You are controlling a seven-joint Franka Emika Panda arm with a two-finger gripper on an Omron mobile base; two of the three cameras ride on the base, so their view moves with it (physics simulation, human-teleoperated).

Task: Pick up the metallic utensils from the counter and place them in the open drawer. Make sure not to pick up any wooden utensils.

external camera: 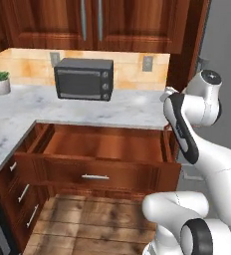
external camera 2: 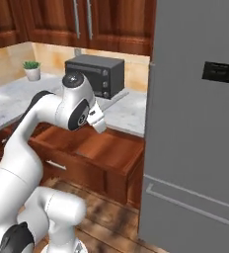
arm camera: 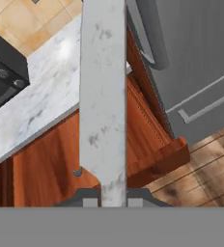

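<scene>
1. The grey refrigerator fills the right half of the right base view and walls off that side, so we judge the free room to lie leftward, over the drawer
2. The marble counter runs across the middle of the left base view. We see no cutlery lying on the part shown
3. The open drawer sits pulled out at the centre of the left base view, below the counter edge, with its silver bar handle facing us. Its floor looks bare but for a small grey metallic item near the front, giving a wide landing area. Its raised side walls and the counter lip above its back are the edges to clear
4. A black toaster oven stands at the upper centre, well back from the drawer
5. The metallic utensil, a long flat mottled silver-grey strip, runs from the bottom centre to the top of the hand view, over the drawer's right end
   - We judge it stiff, light and slick
   - The hold is near one end, so the long free end may swing or slip
6. The gripper has its fingertips closed narrowly against the strip's two sides at the bottom centre of the hand view
7. A small potted plant sits at the far left, clear of any path
</scene>
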